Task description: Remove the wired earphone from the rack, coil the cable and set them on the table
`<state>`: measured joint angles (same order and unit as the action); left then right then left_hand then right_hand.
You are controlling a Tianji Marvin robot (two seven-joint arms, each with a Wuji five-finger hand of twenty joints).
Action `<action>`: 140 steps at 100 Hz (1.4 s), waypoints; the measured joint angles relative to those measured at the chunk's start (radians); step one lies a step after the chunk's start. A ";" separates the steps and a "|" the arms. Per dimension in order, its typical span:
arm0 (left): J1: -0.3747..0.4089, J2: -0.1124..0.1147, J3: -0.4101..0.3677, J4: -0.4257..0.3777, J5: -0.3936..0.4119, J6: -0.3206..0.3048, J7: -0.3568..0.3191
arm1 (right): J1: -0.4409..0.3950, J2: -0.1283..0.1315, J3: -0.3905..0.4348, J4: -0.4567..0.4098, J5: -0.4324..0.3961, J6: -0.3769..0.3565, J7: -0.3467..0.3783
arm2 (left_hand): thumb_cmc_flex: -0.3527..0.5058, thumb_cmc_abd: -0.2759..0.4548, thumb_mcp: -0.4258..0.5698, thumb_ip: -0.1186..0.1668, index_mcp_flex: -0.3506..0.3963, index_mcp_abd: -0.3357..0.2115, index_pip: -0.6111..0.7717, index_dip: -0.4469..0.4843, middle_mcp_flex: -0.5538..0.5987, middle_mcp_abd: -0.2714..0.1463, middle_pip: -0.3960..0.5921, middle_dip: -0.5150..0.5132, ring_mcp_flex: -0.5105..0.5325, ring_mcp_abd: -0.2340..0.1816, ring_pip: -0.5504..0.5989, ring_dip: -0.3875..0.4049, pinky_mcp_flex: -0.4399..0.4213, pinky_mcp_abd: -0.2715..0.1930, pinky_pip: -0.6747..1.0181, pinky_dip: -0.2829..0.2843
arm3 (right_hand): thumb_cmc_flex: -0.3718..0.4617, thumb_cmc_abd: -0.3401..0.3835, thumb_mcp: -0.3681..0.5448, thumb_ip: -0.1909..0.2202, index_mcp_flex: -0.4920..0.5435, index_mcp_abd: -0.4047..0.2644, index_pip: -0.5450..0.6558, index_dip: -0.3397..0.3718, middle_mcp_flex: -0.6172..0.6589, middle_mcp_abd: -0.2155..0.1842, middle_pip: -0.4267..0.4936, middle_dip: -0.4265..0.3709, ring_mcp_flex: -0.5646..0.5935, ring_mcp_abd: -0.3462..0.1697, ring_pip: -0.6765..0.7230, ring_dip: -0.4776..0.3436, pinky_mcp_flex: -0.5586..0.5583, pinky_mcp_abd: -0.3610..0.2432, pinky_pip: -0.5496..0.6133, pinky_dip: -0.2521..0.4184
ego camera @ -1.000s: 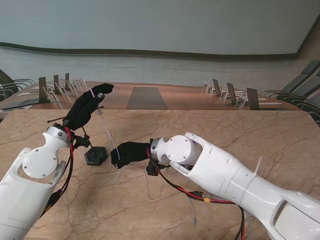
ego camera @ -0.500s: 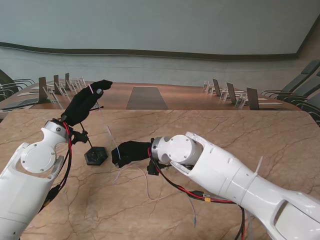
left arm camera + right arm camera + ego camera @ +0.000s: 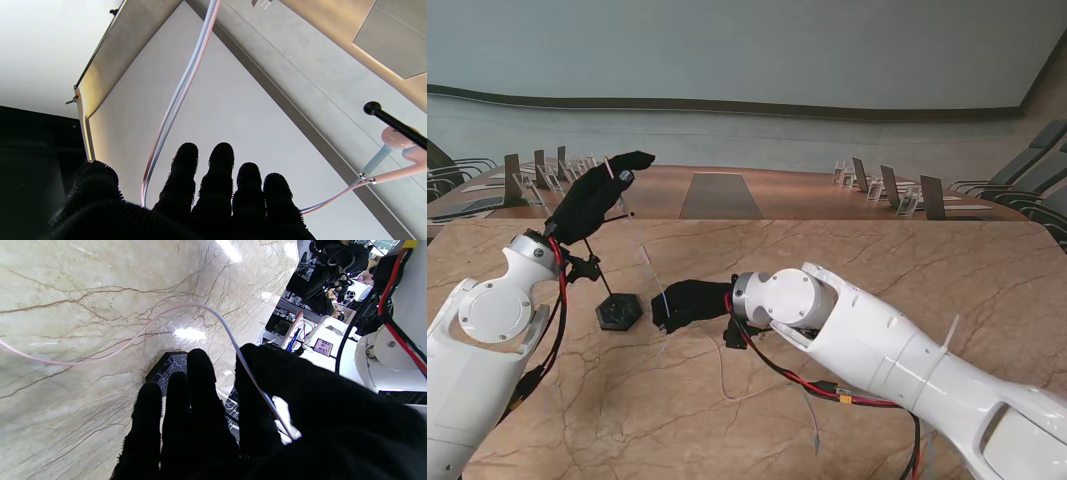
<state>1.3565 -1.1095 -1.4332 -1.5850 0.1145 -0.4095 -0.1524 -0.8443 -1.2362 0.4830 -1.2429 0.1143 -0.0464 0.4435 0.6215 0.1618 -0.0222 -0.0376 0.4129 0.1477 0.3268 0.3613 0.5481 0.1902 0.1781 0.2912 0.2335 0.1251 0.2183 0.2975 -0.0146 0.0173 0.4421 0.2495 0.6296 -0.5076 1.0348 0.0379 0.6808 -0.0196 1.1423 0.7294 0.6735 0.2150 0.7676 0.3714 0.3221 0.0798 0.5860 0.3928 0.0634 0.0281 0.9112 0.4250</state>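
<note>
Marble table [image 3: 877, 250], conference room behind. My left hand [image 3: 597, 200] is raised, open by the earphone cable [image 3: 649, 265]; right hand [image 3: 689, 303] is low, fingers closed on cable beside the rack [image 3: 617, 310].

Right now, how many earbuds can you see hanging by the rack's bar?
2. In the left wrist view, both earbuds sit together against the rack's black bar, one partly hidden behind it. The stand view shows neither clearly.
</note>
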 measured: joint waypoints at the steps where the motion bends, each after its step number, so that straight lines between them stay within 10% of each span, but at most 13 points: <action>1: 0.000 0.000 0.000 -0.001 0.000 0.000 -0.001 | 0.000 0.000 0.000 -0.001 0.000 0.000 0.000 | 0.000 0.000 0.000 0.000 0.000 0.000 0.000 0.000 0.000 0.000 0.000 0.000 0.000 0.000 0.000 0.000 0.000 0.000 0.000 0.000 | 0.000 0.000 0.000 0.000 0.000 0.000 0.000 0.000 0.000 0.000 0.000 0.000 0.000 0.000 0.000 0.000 0.000 0.000 0.000 0.000; 80: 0.030 0.012 0.015 -0.125 0.014 0.017 -0.026 | -0.068 0.048 0.063 -0.086 -0.046 0.001 -0.001 | 0.000 0.000 0.000 0.000 0.017 0.000 0.000 0.000 0.000 0.000 0.000 -0.001 0.000 0.000 0.000 -0.002 0.000 0.000 0.014 0.002 | 0.000 -0.001 0.000 0.000 0.000 0.000 0.000 0.000 0.000 0.004 0.000 0.000 0.000 0.000 0.000 0.000 0.000 -0.001 0.003 -0.011; 140: 0.078 0.019 0.135 -0.228 0.056 0.109 -0.021 | -0.269 0.120 0.238 -0.228 -0.175 0.037 -0.010 | 0.000 0.000 0.000 0.000 0.017 0.001 0.000 0.000 0.001 -0.001 0.000 -0.007 0.000 0.000 0.000 -0.003 0.000 0.000 0.026 0.003 | 0.000 -0.001 0.001 0.000 0.000 0.000 -0.002 0.000 0.000 0.006 0.009 0.000 0.000 0.001 0.000 0.000 0.000 -0.001 0.004 -0.012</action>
<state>1.4349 -1.0909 -1.2980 -1.8132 0.1703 -0.3008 -0.1731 -1.1129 -1.1162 0.7210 -1.4707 -0.0610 -0.0090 0.4337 0.6213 0.1617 -0.0223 -0.0376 0.4304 0.1482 0.3268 0.3613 0.5486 0.1894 0.1778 0.2842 0.2335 0.1247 0.2183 0.2947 -0.0146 0.0173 0.4678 0.2527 0.6296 -0.5083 1.0353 0.0379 0.6812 -0.0196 1.1402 0.7294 0.6736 0.2214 0.7762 0.3715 0.3222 0.0804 0.5861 0.3926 0.0636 0.0268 0.9154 0.4131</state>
